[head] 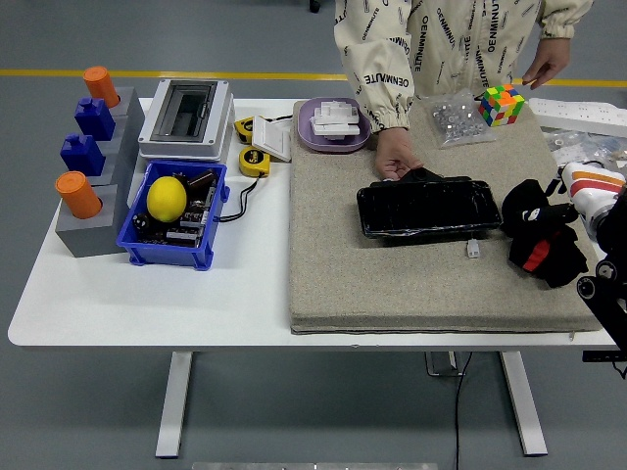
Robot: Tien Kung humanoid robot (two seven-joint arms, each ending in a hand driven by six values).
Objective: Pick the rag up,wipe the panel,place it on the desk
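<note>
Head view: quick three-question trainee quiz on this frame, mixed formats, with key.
1. True or false: a person's hand rests at the black panel's far edge.
2. What sits in the blue bin? A) a lemon B) the colour cube C) a tape measure
3. Fill in: the robot's right hand is just ____ of the panel in the picture.

Key: 1 true; 2 A; 3 right.

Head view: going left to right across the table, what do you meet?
Gray block rack → blue bin with a lemon → yellow tape measure → black panel → right robot hand beside the panel.
</note>
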